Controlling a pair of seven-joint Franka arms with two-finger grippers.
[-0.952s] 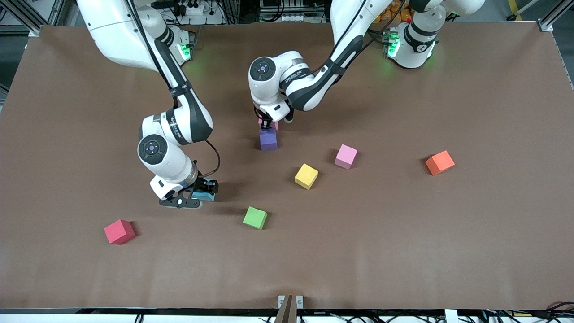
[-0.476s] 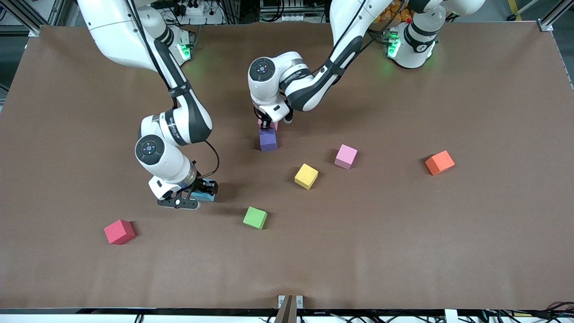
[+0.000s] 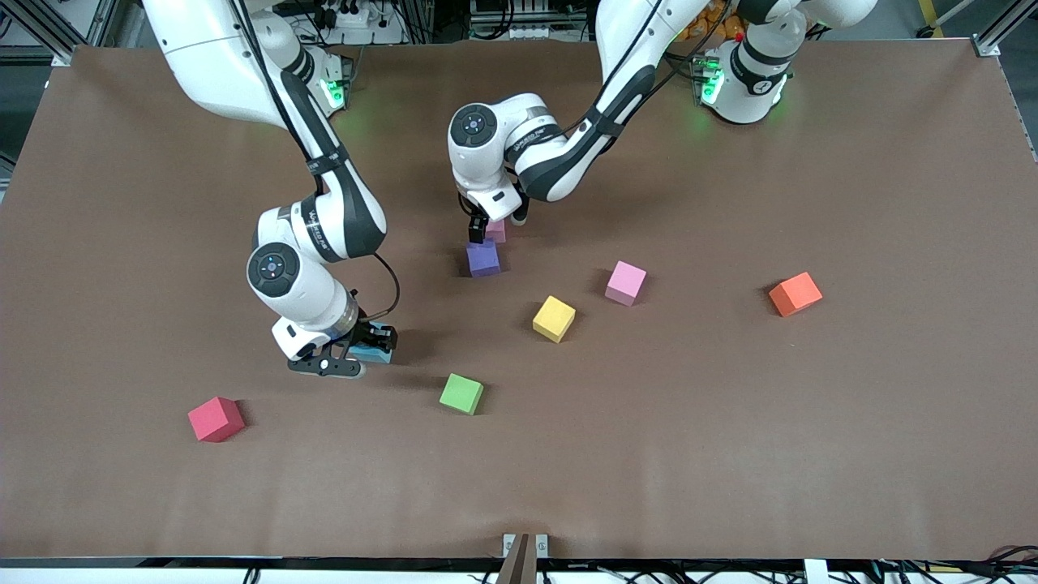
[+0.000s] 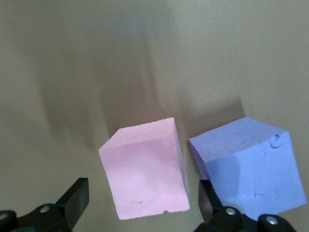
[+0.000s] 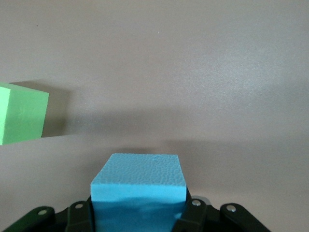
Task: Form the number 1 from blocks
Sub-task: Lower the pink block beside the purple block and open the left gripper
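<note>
Barely started, by the look of it: only two blocks paired up, the purple block (image 3: 483,258) on the worktop (image 3: 730,454) and one pink block (image 3: 497,231) just beside it, farther from the front camera. Possibly the start of the digit's stroke; too early to call.

Left hand (image 3: 480,229) open, fingers (image 4: 72,198) standing to either side of that pink block without gripping it. Right hand (image 3: 365,345) clamped on the light blue block (image 3: 375,351), low over bare worktop toward the right arm's end from the purple block; lifted, not resting.

Left to do, as a judgement: bring in the light blue block, then the loose ones.
- Second pink block (image 3: 626,282) and yellow block (image 3: 554,318): toward the left arm's end from the purple block, both nearer the front camera.
- Green block (image 3: 461,393): well nearer the camera than the purple block.
- Red cube (image 3: 216,418) and orange cube (image 3: 795,293): well apart from the purple block, probably not needed.

Only from the front: the whole layout and every loose block. Only from the left wrist: spread fingers, plus pink block (image 4: 145,166) and purple block (image 4: 248,164) turned slightly out of square with each other, touching or not unclear. Only from the right wrist: firm pinch on the light blue block (image 5: 140,186), green block (image 5: 21,113) off to one side.
</note>
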